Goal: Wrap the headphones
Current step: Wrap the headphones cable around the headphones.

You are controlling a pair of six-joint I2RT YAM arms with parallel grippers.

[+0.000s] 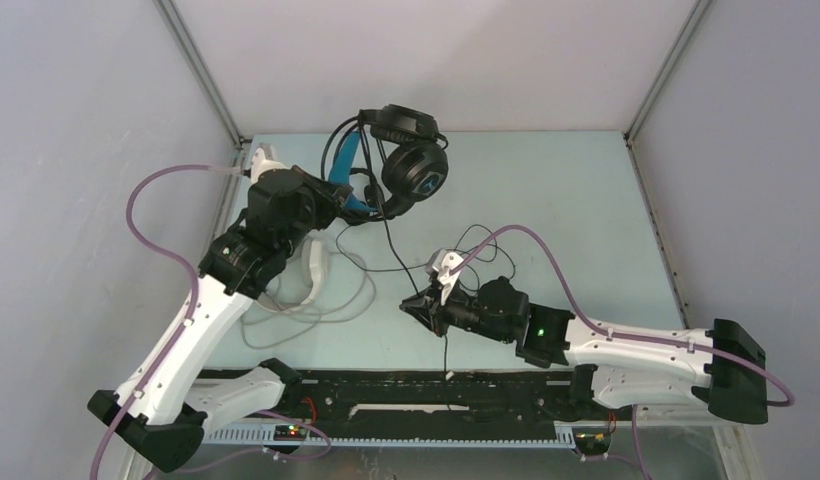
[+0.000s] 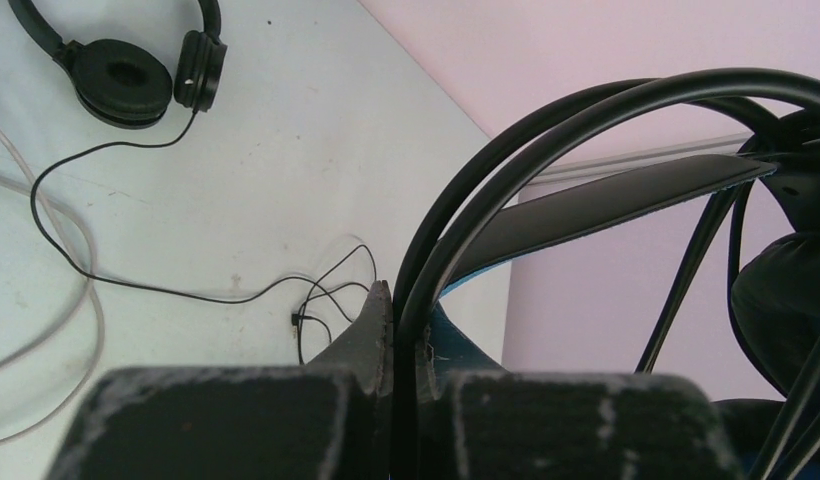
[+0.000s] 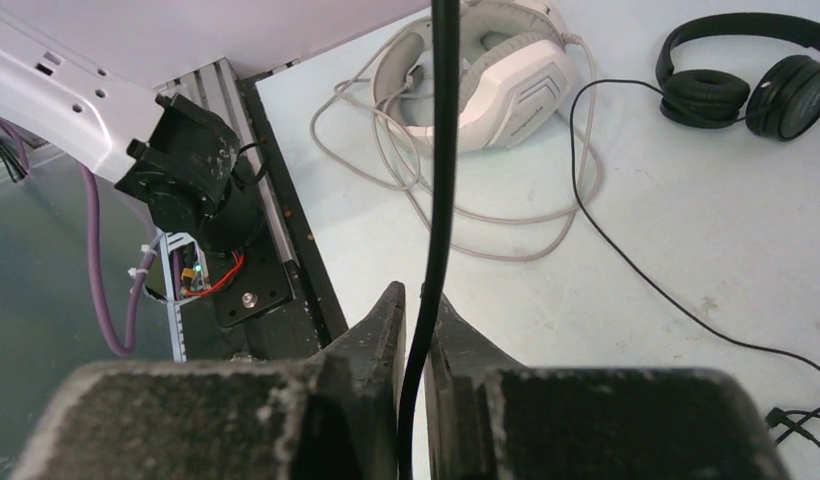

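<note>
Between the fingers of the left claw [image 2: 404, 312], the thin black hoops of the blue-banded headphones [image 1: 414, 165] are being clamped tight. The pair is hanging clear of the tabletop [image 1: 586, 220] just beyond the claw's tips, with its big ear cup dangling to the claw's right. Below and behind this claw, the white headphones [image 3: 501, 70] are lying on the tabletop under the left arm, with their pale cord looping loosely around them. Moving rightward, a black cord [image 3: 441, 150] is running down from the raised pair to the right claw [image 3: 414, 305]. That claw is pinching the cord between nearly shut fingers, and the cord is passing straight through the narrow gap and trailing out below. Ahead of the right claw's tips and off to their right, the small black headphones [image 3: 746, 85] are resting flat, their thin cord curving across the tabletop.
</note>
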